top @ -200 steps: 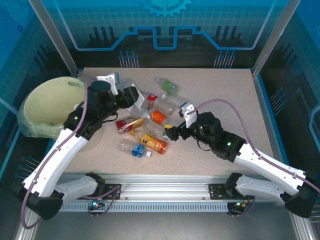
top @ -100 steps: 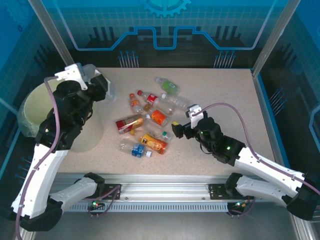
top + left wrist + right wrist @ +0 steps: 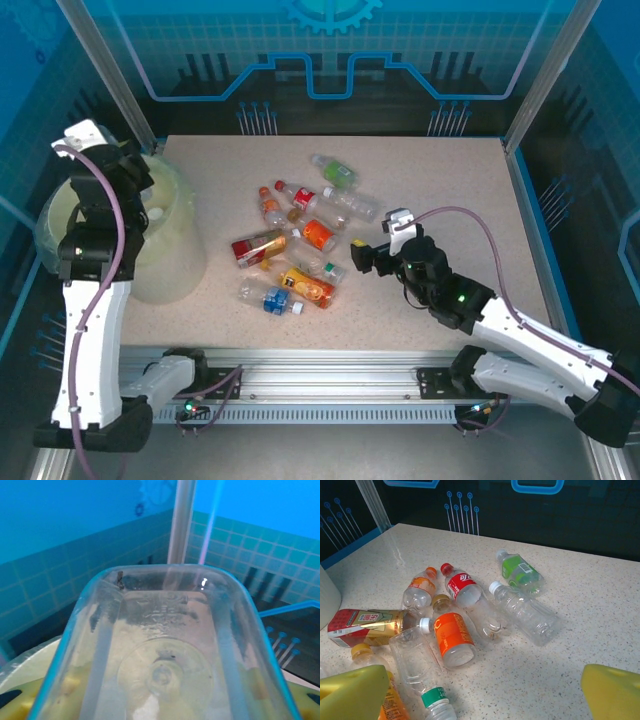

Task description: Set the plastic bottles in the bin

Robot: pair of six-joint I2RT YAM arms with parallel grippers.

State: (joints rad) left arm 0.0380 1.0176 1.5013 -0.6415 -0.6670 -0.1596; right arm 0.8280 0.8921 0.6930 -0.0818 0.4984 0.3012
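Left gripper (image 3: 140, 190) first: its jaws are pinched on a clear bottle (image 3: 162, 645), and the left wrist camera looks straight along it to its moulded base. That bottle is up over the mouth of the bin (image 3: 170, 270), whose pale rim (image 3: 30, 665) peeks out beneath it. The left arm (image 3: 90, 300) stands tall at the table's left edge, reaching over the bin.

Over to the right gripper (image 3: 358, 256): jaws spread wide and holding nothing, a yellow fingertip (image 3: 352, 692) in each bottom corner of its wrist view. It sits just beside the right edge of the heap of bottles (image 3: 300, 240), facing them.

Those all lie on their sides on the table (image 3: 450, 190), well apart from the bin. From the right wrist, the green bottle (image 3: 520, 572) lies farthest back. The red bottle (image 3: 465, 587) and a white-capped bottle (image 3: 527, 612) are side by side. The orange bottle (image 3: 452, 637) is nearer, and a yellow-capped bottle (image 3: 420, 667) lies closest to the left fingertip. A red-and-gold bottle (image 3: 367, 625) sits out left.
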